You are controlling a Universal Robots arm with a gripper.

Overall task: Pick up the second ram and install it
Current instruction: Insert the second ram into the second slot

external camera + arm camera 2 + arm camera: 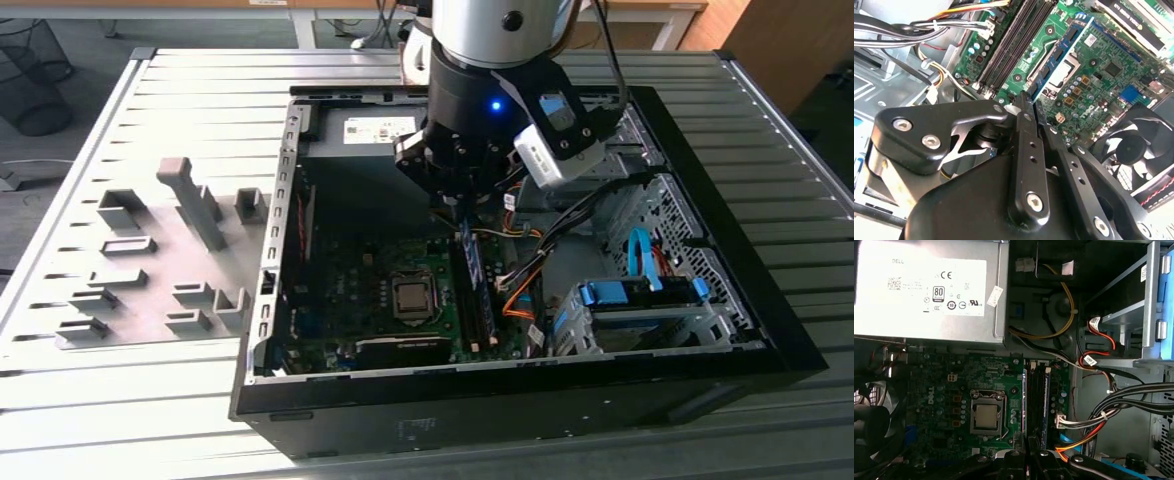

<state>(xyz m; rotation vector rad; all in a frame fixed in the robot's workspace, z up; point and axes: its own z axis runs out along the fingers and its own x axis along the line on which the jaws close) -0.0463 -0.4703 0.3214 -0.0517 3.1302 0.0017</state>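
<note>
You are looking at an open computer case [561, 395] lying flat on the slatted metal table [120, 400], with the arm reaching down into it from 12 o'clock in the exterior view. The gripper [461, 205] is hanging over the motherboard [347, 290], just above the far end of the memory slots [475, 300], which are running from 12 toward 6 o'clock beside the processor socket [411, 298]; the socket is sitting at the slots' 9 o'clock. In the second wrist view the gripper [1029, 102] is showing its two black fingers [1024, 150] drawn close, and they appear to be clamping the near end of the second ram [1069, 37]. The stick is reaching away from the fingertips, its blue face with black chips turned toward that camera, above the board and not seated. The dark slots [1014, 40] are lying beside it, apart from it. In the first wrist view the gripper [1026, 460] is lining up with the slots [1038, 400]; there you cannot tell the held stick from the slot edges. The power supply [367, 130] is sitting at the case's 12 o'clock. The grey holder blocks [174, 260] are standing outside the case at its 9 o'clock, well apart from the gripper. A case fan [1126, 150] is showing in the second wrist view.
</note>
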